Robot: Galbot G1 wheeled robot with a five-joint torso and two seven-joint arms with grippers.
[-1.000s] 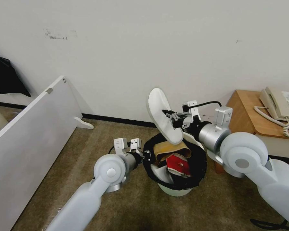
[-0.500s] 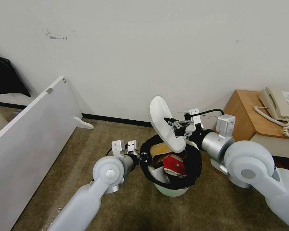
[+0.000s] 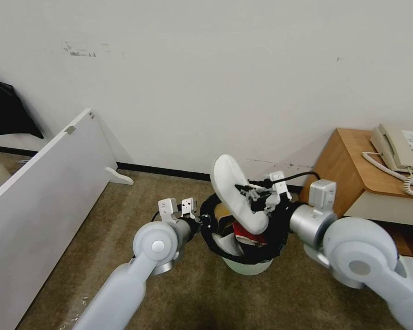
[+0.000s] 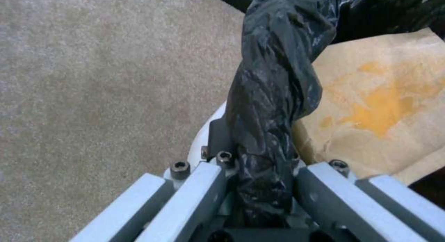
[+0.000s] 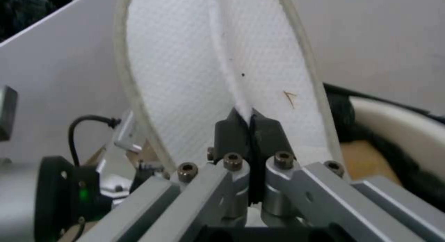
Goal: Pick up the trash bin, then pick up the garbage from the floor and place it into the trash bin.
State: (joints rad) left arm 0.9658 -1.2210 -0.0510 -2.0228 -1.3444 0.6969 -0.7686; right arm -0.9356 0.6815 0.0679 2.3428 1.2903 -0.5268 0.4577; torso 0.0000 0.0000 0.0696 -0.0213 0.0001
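The white trash bin (image 3: 245,266) with its crinkled black bag (image 4: 273,96) hangs just above the carpet, my left gripper (image 3: 205,223) shut on the bagged rim at its left side. Inside lie a brown paper bag (image 4: 385,106), something red (image 3: 245,230) and a white piece. My right gripper (image 3: 252,200) is shut on a white flat slipper (image 3: 236,192), pinching a fold of its white lining. The slipper is tilted over the bin's mouth with its lower end dipping inside the rim.
A white board (image 3: 46,192) leans along the floor at the left. A wooden side table (image 3: 353,160) with a beige telephone (image 3: 399,146) stands at the right against the white wall. Brown carpet lies open in front of the bin.
My right gripper has carried the slipper downward, from above the bin until its lower end sits in the opening. The bin in my left gripper has barely shifted.
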